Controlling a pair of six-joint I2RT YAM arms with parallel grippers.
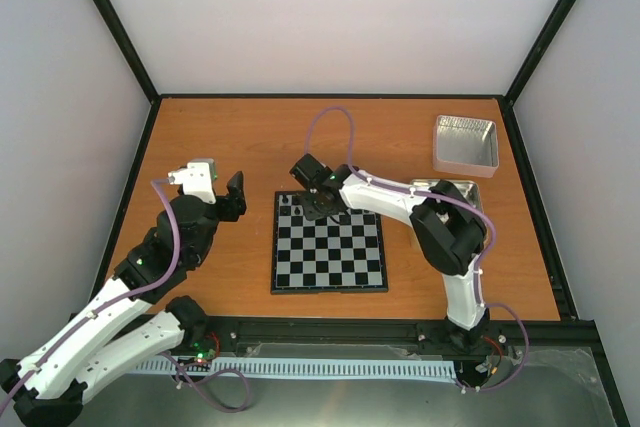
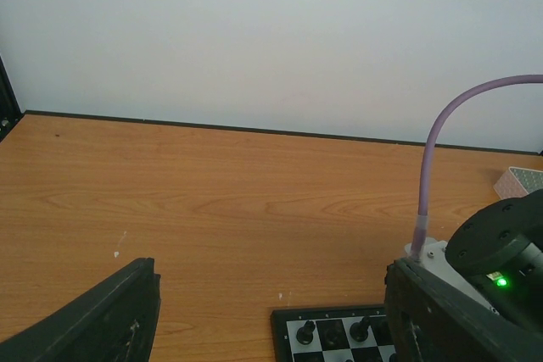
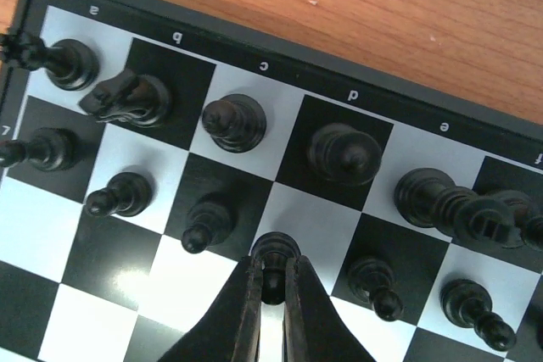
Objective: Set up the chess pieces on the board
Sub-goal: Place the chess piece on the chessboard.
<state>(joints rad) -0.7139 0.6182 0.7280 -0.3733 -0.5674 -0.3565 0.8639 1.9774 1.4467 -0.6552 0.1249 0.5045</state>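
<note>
The board is seen lying flat near the middle of the wooden table, between the two arms, with its black border square to the table edge. The black chess pieces are gathered along its far edge in two rows. In the right wrist view a back row is made out on the squares lettered a to f, with a rook at the corner and a knight beside it, and a row of pawns is ranged just in front. The right gripper is reached over that far left part of the board, and its two fingers are pressed together on the head of one pawn over the light square in file d. Whether that pawn is resting on the square or lifted just clear of it cannot be told. The left gripper is held above bare table just left of the board's far corner, its fingers spread wide with nothing between them. Two silver tins are seen at the far right, one well apart from the board, the other partly hidden by the right arm.
</note>
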